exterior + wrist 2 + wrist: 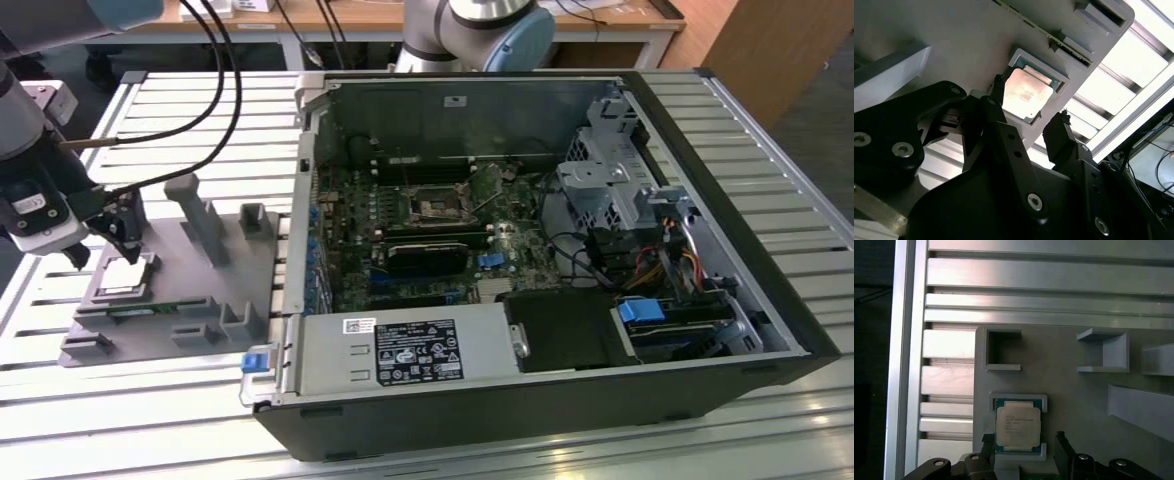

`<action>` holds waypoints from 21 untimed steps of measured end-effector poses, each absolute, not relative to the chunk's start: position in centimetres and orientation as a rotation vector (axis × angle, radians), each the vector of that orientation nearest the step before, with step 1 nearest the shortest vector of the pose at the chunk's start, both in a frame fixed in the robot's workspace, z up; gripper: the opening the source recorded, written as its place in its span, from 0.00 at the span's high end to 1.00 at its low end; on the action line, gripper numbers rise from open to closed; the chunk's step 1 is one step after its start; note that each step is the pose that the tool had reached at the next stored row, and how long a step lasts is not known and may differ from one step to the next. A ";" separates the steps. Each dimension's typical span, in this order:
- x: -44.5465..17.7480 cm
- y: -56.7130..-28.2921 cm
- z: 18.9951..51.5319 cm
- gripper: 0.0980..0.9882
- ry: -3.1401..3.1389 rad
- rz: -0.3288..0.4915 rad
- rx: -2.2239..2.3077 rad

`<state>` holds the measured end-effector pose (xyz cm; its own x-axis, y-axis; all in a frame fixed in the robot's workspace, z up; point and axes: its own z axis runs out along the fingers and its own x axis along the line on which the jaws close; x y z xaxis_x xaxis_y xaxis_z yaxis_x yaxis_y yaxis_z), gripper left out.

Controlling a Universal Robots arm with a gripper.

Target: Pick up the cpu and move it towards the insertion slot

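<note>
The cpu (123, 278) lies flat in a square recess of the grey plastic fixture (200, 290) at the exterior view's left, silver top up. My gripper (118, 238) hangs just above it, open. In both wrist views one black finger (987, 446) stands on each side of the cpu (1018, 427), with a gap between pads and chip; the gripper (1031, 110) frames the cpu (1026, 92) and holds nothing. The insertion slot (438, 207) is a dark square socket with a metal frame on the green board inside the open computer case, well off to the exterior view's right of the gripper.
Upright grey blocks (200, 215) rise from the fixture close beside the gripper. The open case wall (310, 180) stands between fixture and board. Black cables (200, 90) trail from the arm over the slatted metal table (160, 400). Another robot base (481, 30) stands behind the case.
</note>
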<state>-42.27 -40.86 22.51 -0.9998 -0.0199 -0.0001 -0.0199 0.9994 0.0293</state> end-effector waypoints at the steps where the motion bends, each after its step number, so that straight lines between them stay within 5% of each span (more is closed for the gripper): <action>1: -42.3 -40.9 22.4 0.45 -3.141 -0.046 0.031; 21: -42.3 -40.9 21.5 0.45 -3.141 -0.044 0.031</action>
<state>-42.28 -40.86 21.47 -0.9998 -0.0200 0.0001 -0.0200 0.9994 0.0280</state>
